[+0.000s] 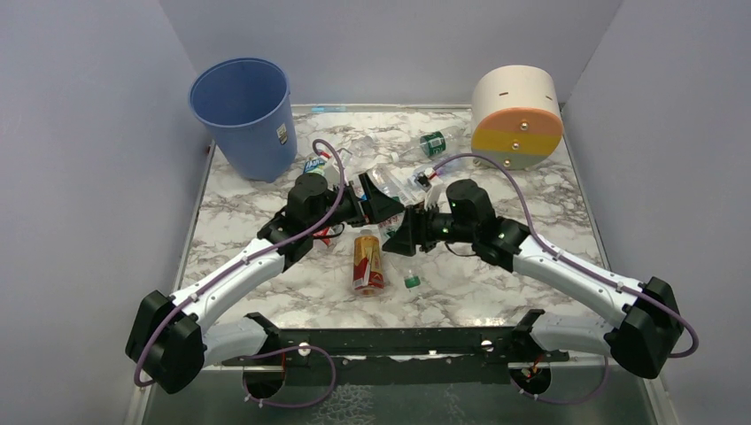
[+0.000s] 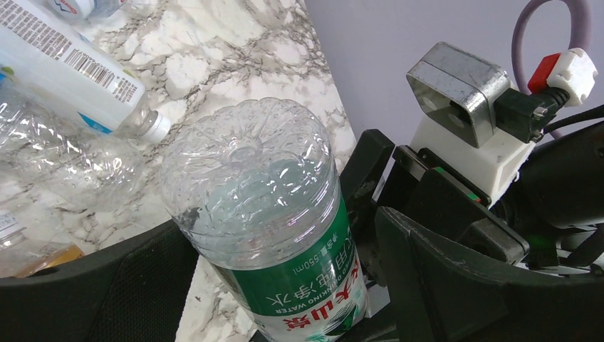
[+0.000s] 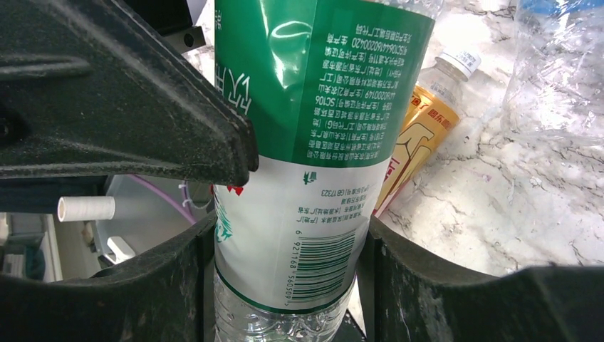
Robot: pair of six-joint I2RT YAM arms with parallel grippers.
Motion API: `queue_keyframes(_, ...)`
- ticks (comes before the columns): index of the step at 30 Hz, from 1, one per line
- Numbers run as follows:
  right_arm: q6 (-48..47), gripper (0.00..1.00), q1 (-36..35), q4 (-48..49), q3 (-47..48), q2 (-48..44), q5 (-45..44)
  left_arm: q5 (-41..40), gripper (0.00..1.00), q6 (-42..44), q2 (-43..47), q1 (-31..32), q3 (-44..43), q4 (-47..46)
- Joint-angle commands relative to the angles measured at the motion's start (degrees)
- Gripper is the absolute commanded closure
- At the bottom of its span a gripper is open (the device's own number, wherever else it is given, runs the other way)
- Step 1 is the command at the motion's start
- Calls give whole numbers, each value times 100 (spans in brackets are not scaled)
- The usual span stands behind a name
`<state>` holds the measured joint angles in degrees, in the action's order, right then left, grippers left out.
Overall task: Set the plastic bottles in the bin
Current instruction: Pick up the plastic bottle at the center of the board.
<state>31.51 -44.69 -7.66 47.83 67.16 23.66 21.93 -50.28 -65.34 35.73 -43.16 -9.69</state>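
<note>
Blue plastic for the bin (image 1: 243,115), upright at the far left corner of the marbled surface (image 1: 549,199), mouth open upward, white sticker on its side. Just right of its foot, a bottle with a blue label (image 1: 314,165), lying flat. Nearer the middle, the left tool (image 2: 281,235), spread wide around the base end of a green-labelled bottle (image 2: 271,214): one finger (image 2: 107,285) against the clear wall, the other standing off with a gap. Beyond, in the left wrist view, a crushed clear bottle (image 2: 78,171) and a white-labelled bottle (image 2: 64,57) flat on the marble. Green-labelled bottle carried between both arms, well apart from the bin, pinched across the white barcode part of its label by the right tool (image 3: 288,242), both pads touching plastic. Nearer the bases than the two tools, an amber bottle with a red label (image 1: 368,263) flat on the marble, the carried bottle's green cap (image 1: 412,282) in view just beside it. Further right and farther back, a second green-labelled bottle (image 1: 436,142) on its side. Far right corner: a cream, orange and yellow drum (image 1: 518,119).
</note>
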Motion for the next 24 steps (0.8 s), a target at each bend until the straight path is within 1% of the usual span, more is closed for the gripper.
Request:
queue_keyframes(1, 58, 43, -66, 159, 224, 106, -258, -6, 8, 109, 227, 40, 17, -78)
queue_keyframes(3, 73, 43, -75, 157, 242, 139, -263, -20, 10, 119, 238, 45, 34, -61)
queue_keyframes(9, 84, 42, -93, 151, 300, 196, -312, -61, 22, 178, 262, 41, 35, 23)
queue_keyframes(14, 102, 40, -105, 166, 342, 254, -284, -107, 27, 212, 260, 40, 19, 83)
queue_keyframes(17, 118, 39, -119, 184, 333, 273, -279, -118, 34, 229, 251, 40, 9, 100)
queue_keyframes(19, 127, 39, -127, 199, 325, 287, -274, -113, 36, 244, 233, 40, 0, 110)
queue_keyframes(24, 162, 36, -128, 252, 297, 307, -194, -141, 38, 271, 207, 35, 9, 138)
